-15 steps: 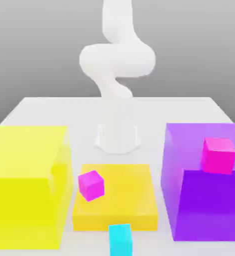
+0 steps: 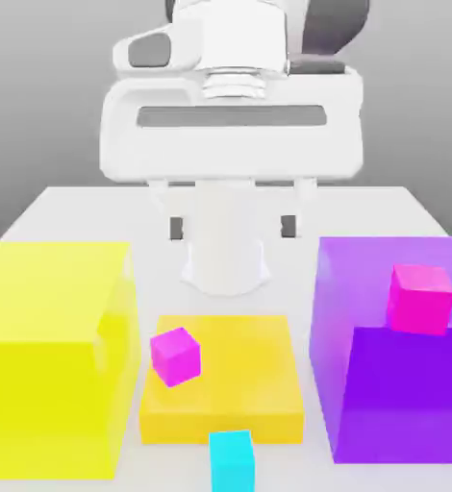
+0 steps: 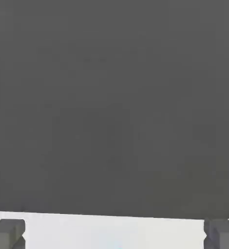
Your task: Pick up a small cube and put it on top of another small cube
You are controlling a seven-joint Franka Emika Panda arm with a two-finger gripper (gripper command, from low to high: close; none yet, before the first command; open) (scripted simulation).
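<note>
Scanning from the exterior view's left, we see a big yellow block point(image 2: 52, 351) at the table's point(image 2: 76, 207) near left corner, then a low orange-yellow slab point(image 2: 239, 380) with a small magenta cube point(image 2: 175, 356) resting on top near its left edge. The small cyan cube point(image 2: 232, 459) sits at the table's near edge, just in front of that slab. Farther right a purple block point(image 2: 393, 370) carries a second magenta cube point(image 2: 420, 299). Our gripper point(image 2: 232, 227) hangs high over the table's far middle, fingers spread wide and empty. We judge the reach is under way; next we must descend over the cyan cube and straddle it squarely.
</note>
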